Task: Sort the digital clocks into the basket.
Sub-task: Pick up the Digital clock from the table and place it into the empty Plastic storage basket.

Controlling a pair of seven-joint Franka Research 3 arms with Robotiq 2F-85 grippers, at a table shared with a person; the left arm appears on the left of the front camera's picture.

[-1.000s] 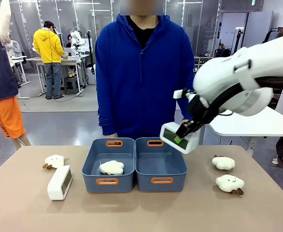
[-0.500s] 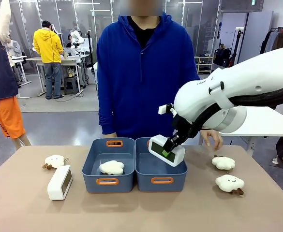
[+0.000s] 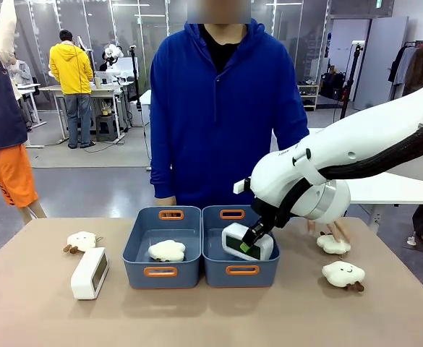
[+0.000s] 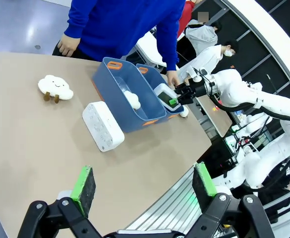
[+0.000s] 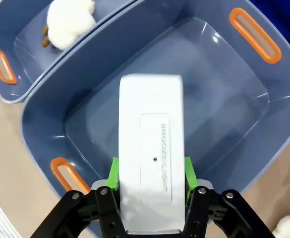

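One white digital clock (image 3: 234,238) with a dark display hangs tilted inside the right basket (image 3: 215,273), low between its walls. My right gripper (image 3: 249,244) is shut on it. In the right wrist view the green pads (image 5: 114,173) press both long sides of the clock (image 5: 152,148) over the basket's floor (image 5: 224,99). A second digital clock (image 3: 90,273) stands on the table to the left of the bins, also seen in the left wrist view (image 4: 102,126). My left gripper (image 4: 144,186) hovers open above the table's near edge, holding nothing.
The left bin (image 3: 135,271) holds a cream cloud plush (image 3: 167,251). Other cloud plushes lie at the far left (image 3: 81,241) and at the right (image 3: 343,274). The person's hand (image 3: 332,230) rests on a plush (image 3: 334,243) at the right.
My right arm has come down and leftward, carrying the clock from above the right bin's far corner into that bin. The person's hand has reached to the right plush.
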